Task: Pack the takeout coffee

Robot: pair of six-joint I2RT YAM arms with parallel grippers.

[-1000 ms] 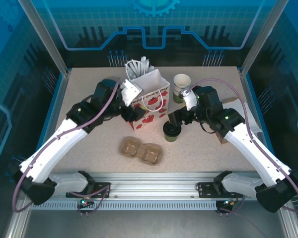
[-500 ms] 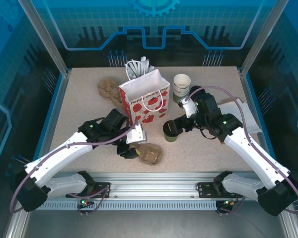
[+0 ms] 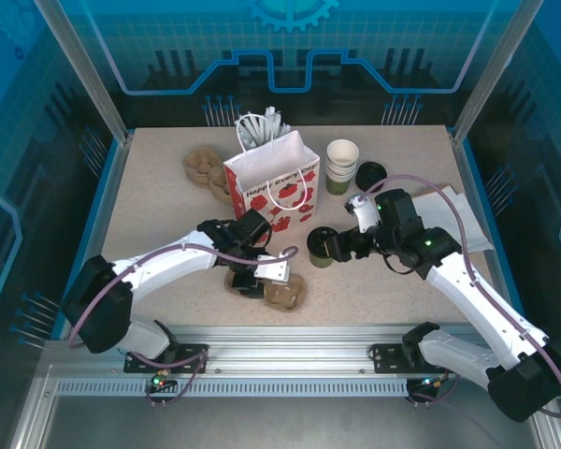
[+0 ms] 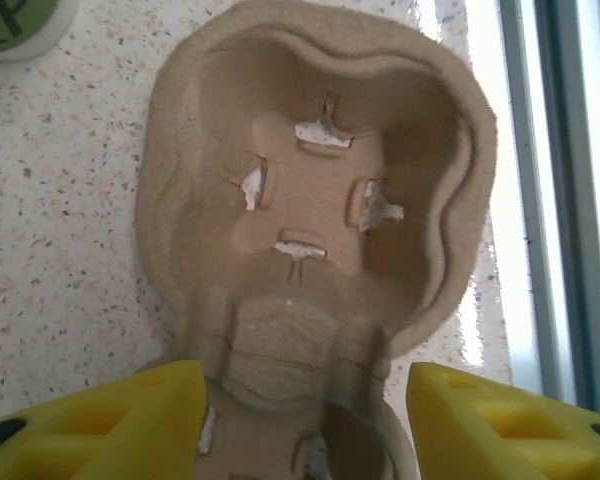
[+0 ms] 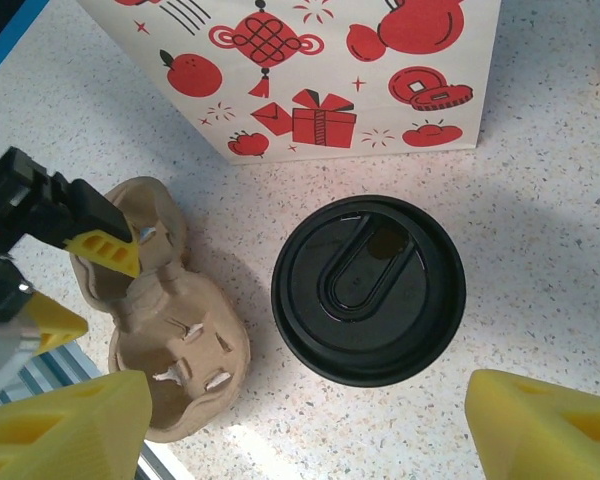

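Takeout coffee: small dark olive-green paper cup with a round black plastic lid (image 3: 323,249) (image 5: 368,288), upright on the speckled beige tabletop (image 3: 150,215), lid on, sip hole towards the bag.
Neighbours of the cup: near the front of the white paper gift bag with red prints (image 3: 273,192) (image 5: 310,70); the brown moulded-pulp two-cup carrier (image 3: 288,294) (image 4: 315,200) (image 5: 175,310) lies flat near it, towards the near edge.
Right tool (image 3: 341,245) (image 5: 305,430): spread wide; its yellow fingers flank the cup with clear gaps on both sides, touching nothing.
Left tool (image 3: 252,283) (image 4: 305,400) (image 5: 80,285): spread, low over the carrier, one yellow finger on each side of the nearer well; it does not look clamped.
Carrier wells: both empty.
Back of the tabletop: a stack of lidless white-rimmed green paper cups (image 3: 341,166) right of the bag, a loose black lid (image 3: 369,171) just beside it, and a second brown pulp carrier (image 3: 204,168) left of the bag.
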